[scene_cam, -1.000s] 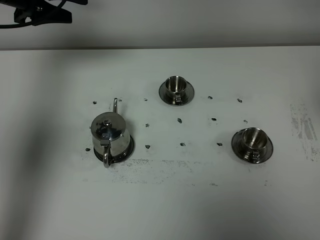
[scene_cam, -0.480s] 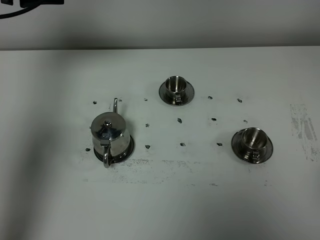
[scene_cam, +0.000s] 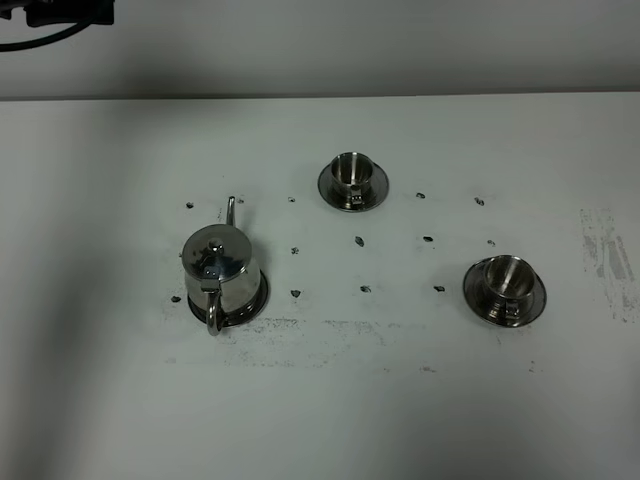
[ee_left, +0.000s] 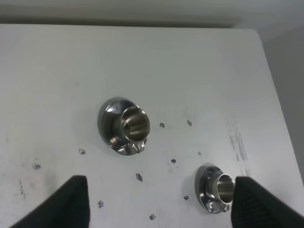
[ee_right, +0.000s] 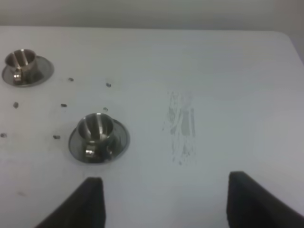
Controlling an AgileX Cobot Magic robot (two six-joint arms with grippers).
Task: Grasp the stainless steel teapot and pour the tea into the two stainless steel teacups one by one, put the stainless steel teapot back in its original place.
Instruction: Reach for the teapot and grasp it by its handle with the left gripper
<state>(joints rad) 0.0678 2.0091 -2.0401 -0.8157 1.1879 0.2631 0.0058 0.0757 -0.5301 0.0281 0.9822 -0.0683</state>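
The stainless steel teapot (scene_cam: 218,265) stands upright at the left of the table on its round tray (scene_cam: 263,296), its spout pointing to the far side and its loop handle to the near side. One teacup (scene_cam: 351,172) sits on a saucer at the back centre, the other teacup (scene_cam: 507,280) on a saucer to the right. The left wrist view shows both teacups (ee_left: 131,124) (ee_left: 223,189) beyond my left gripper (ee_left: 160,192), which is open and empty. My right gripper (ee_right: 164,190) is also open and empty, short of the nearer teacup (ee_right: 97,129). Neither wrist view holds the teapot.
A dark part of the left arm (scene_cam: 60,12) shows at the top left corner, behind the table's far edge. Small dark marks (scene_cam: 359,241) dot the white tabletop between the pieces, and a scuffed patch (scene_cam: 605,255) lies near the right edge.
The left arm's dark end has drawn back up and to the left at the top corner of the high view. Teapot and cups have not moved.
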